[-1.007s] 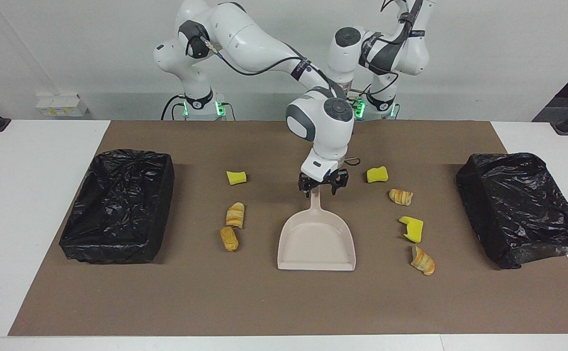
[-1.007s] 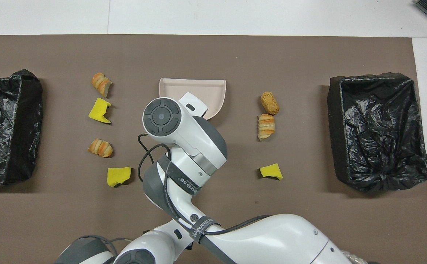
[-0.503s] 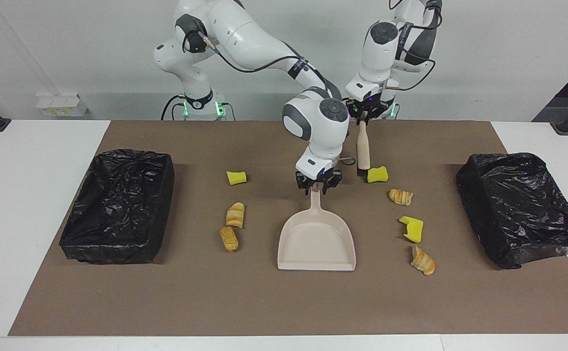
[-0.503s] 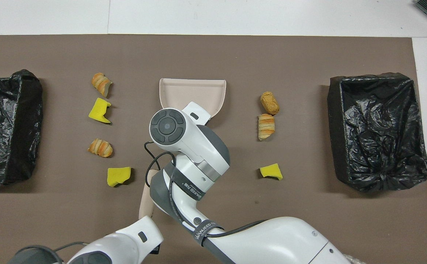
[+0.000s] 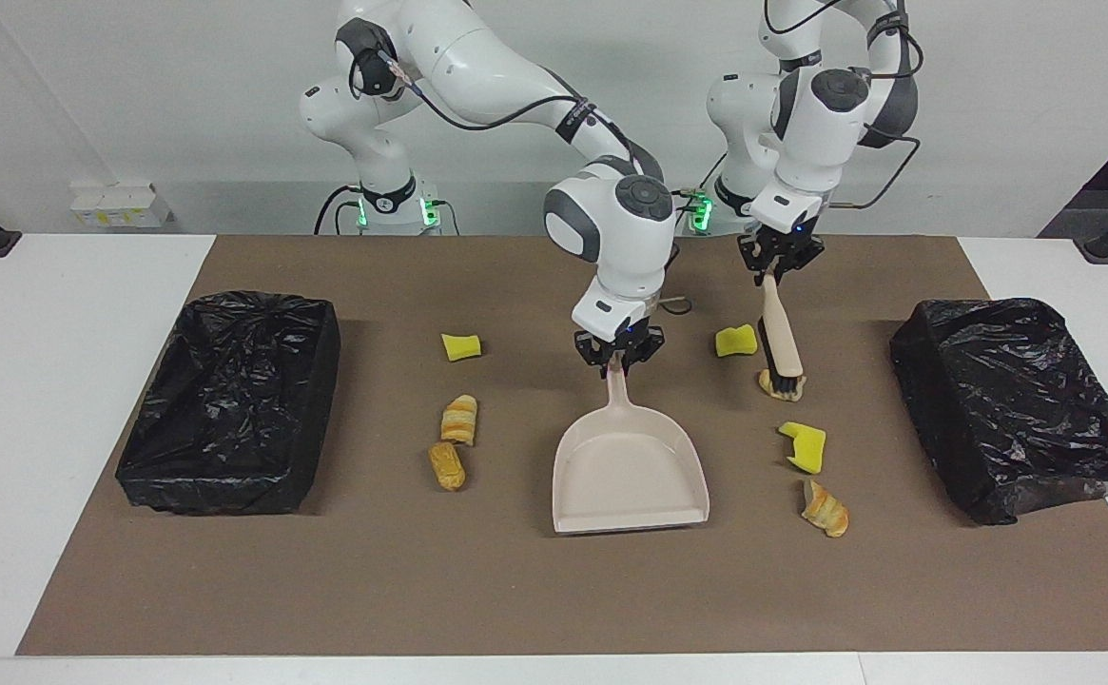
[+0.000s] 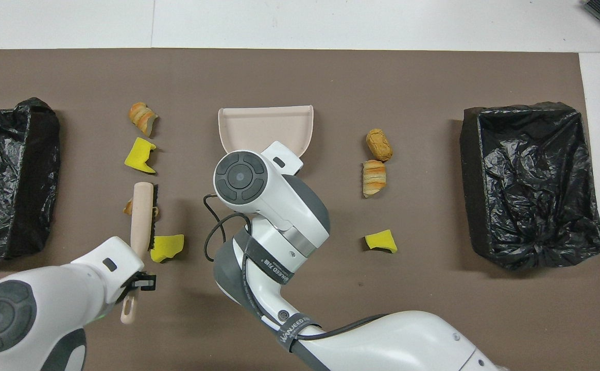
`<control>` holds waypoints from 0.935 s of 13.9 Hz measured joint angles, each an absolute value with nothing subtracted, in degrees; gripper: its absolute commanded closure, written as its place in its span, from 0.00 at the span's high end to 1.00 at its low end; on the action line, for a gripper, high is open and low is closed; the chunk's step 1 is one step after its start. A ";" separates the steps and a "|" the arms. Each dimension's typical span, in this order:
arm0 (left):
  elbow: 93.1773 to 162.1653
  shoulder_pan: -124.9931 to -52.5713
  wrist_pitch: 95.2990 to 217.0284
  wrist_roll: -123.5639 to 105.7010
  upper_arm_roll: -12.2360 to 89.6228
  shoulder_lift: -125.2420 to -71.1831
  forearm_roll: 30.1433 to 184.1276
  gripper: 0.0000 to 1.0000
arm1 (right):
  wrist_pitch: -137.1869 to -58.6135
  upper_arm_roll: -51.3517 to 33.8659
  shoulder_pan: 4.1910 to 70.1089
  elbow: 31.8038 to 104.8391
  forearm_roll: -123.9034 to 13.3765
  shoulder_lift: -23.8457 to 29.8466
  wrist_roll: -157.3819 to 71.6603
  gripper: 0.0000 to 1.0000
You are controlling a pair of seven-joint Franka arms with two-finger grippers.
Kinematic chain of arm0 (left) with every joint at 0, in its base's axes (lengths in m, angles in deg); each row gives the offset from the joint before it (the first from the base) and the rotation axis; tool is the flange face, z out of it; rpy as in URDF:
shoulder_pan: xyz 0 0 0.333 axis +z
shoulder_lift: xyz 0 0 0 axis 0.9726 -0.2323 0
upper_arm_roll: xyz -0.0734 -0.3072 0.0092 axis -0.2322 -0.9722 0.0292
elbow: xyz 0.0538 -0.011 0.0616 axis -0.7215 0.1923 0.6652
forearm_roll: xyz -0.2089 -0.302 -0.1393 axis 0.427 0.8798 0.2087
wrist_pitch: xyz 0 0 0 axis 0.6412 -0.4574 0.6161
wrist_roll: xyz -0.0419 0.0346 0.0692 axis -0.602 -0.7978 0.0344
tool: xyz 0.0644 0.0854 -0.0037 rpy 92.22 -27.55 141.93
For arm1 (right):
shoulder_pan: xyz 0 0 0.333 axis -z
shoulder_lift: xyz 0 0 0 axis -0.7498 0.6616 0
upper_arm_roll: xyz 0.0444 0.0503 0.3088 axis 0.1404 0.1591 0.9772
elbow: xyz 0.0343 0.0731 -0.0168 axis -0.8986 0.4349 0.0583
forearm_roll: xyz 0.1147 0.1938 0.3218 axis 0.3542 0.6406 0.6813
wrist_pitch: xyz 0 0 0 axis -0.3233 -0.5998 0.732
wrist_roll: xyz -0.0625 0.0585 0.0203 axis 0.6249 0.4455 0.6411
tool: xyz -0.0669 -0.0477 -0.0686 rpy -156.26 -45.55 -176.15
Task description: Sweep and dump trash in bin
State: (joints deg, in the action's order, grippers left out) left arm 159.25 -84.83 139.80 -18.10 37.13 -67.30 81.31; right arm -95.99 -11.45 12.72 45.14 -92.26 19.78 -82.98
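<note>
We're seeing the right gripper [image 5: 618, 362] clamping the dustpan [image 5: 631, 471] handle mid-frame; the left gripper [image 5: 775, 269], upper right, is gripping the brush [image 5: 781, 344], bristles above a pastry [image 5: 770, 385].

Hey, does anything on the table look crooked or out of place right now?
Yes. The black-bagged bin at the left arm's end sits skewed to the mat's edge, its liner slumped outward, while the other bin sits nearly square. The seven scattered scraps are expected.
</note>
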 measured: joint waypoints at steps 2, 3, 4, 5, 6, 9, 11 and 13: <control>154.14 -81.34 140.02 -23.08 37.18 -73.52 79.30 0.00 | -95.99 -11.48 14.11 45.24 -92.25 18.78 -72.92 0.00; 151.62 -80.11 140.48 -24.79 37.19 -76.97 77.63 0.00 | -95.99 -11.49 14.71 45.30 -92.30 18.55 -68.12 0.00; 148.85 -79.17 141.09 -25.98 37.23 -80.63 76.28 0.00 | -95.99 -11.50 15.24 45.36 -92.33 18.47 -63.16 0.00; 145.72 -78.46 141.46 -26.82 37.24 -84.28 75.07 0.00 | -95.99 -11.51 15.77 45.45 -92.35 18.46 -58.04 0.00; 141.85 -77.83 141.51 -27.54 37.27 -88.19 73.57 0.00 | -95.97 -11.55 16.38 45.61 -92.36 18.46 -52.70 0.00; 131.34 -75.70 141.51 -31.24 37.29 -97.93 70.17 0.00 | -95.58 -11.70 18.65 45.88 -92.52 18.46 -37.07 0.00; 126.06 -74.22 141.51 -36.06 37.30 -102.74 69.99 0.00 | -95.57 -11.79 19.92 45.99 -93.78 18.46 -27.80 0.00; 123.50 -73.08 141.33 -40.42 37.22 -105.80 70.02 0.00 | -95.58 -11.82 21.13 46.13 -94.24 18.47 -19.42 0.00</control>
State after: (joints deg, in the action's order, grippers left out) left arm 123.50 -73.08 141.33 -40.42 37.22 -105.80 70.02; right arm -95.58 -11.82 21.13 46.13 -94.24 18.47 -19.42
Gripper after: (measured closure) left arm 0.731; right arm 0.678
